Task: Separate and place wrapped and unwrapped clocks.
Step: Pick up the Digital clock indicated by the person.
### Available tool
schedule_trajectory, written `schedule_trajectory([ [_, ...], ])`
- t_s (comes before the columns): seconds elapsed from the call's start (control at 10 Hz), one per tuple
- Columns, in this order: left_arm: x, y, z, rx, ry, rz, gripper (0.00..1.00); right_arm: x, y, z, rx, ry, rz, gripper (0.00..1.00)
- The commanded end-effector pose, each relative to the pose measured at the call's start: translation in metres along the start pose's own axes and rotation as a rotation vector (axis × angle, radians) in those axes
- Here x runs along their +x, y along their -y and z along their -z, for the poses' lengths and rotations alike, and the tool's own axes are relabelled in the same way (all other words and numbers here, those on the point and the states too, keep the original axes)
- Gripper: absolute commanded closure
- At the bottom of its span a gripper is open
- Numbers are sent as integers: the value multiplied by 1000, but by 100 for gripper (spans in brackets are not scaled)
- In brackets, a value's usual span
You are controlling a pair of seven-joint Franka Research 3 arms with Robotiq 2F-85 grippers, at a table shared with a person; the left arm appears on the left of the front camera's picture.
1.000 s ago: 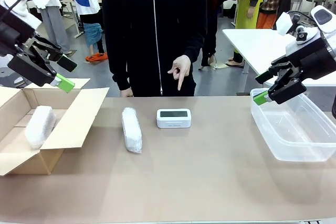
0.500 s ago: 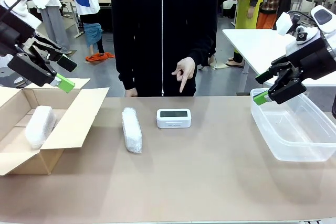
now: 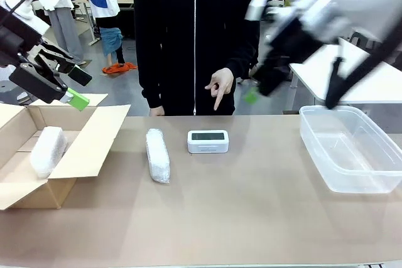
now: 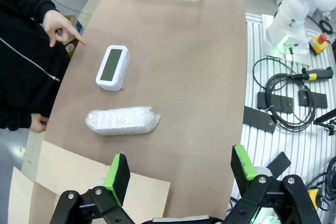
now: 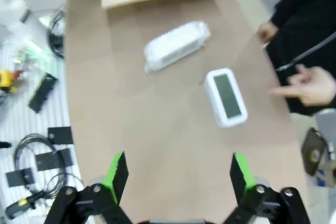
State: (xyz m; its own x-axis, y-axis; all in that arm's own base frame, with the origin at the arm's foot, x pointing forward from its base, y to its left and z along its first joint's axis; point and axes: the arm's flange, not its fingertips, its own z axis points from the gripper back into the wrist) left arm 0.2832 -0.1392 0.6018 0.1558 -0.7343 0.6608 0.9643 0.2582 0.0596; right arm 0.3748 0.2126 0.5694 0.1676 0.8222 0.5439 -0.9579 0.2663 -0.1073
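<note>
Sorting lot on counter (image 3: 251,218): cardboard box (image 3: 94,142), left, holding first wrapped clock (image 3: 48,150); clear tub (image 3: 352,155), right, likely meant for bare stock. Left claw (image 4: 179,169) above the box and right claw (image 5: 177,177) above mid-counter, both spread, gripping nothing. Second wrapped clock (image 3: 157,155) and bare clock (image 3: 208,141) mid-counter, side by side, apart; person's hand (image 3: 220,86) points down at the bare one, probably as next pick.

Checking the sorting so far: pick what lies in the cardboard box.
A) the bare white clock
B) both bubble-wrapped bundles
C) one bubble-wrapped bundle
C: one bubble-wrapped bundle lies in the cardboard box, while the bare clock and the other bundle sit out on the table.
</note>
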Motion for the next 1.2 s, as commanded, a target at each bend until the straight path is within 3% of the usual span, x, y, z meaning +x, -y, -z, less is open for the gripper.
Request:
schedule_trajectory([
  [0.0, 0, -1, -1, -9, 9, 0, 0, 58, 54, 71, 28, -135, -33, 0],
  [0.2, 0, -1, -1, -9, 9, 0, 0, 70, 63, 138, 15, -222, -138, 0],
  [0.4, 0, -1, -1, -9, 9, 0, 0, 56, 68, 185, -22, -247, -227, 0],
  [0.5, 0, -1, -1, -9, 9, 0, 0, 51, 71, 174, -71, -202, -156, 0],
  [0.6, 0, -1, -1, -9, 9, 0, 0, 59, 68, 188, 33, -243, -175, 0],
  [1.0, 0, -1, -1, -9, 9, 0, 0, 59, 70, 192, 13, -238, -190, 0],
  [1.1, 0, -1, -1, -9, 9, 0, 0, 55, 90, 217, 51, -227, -176, 0],
])
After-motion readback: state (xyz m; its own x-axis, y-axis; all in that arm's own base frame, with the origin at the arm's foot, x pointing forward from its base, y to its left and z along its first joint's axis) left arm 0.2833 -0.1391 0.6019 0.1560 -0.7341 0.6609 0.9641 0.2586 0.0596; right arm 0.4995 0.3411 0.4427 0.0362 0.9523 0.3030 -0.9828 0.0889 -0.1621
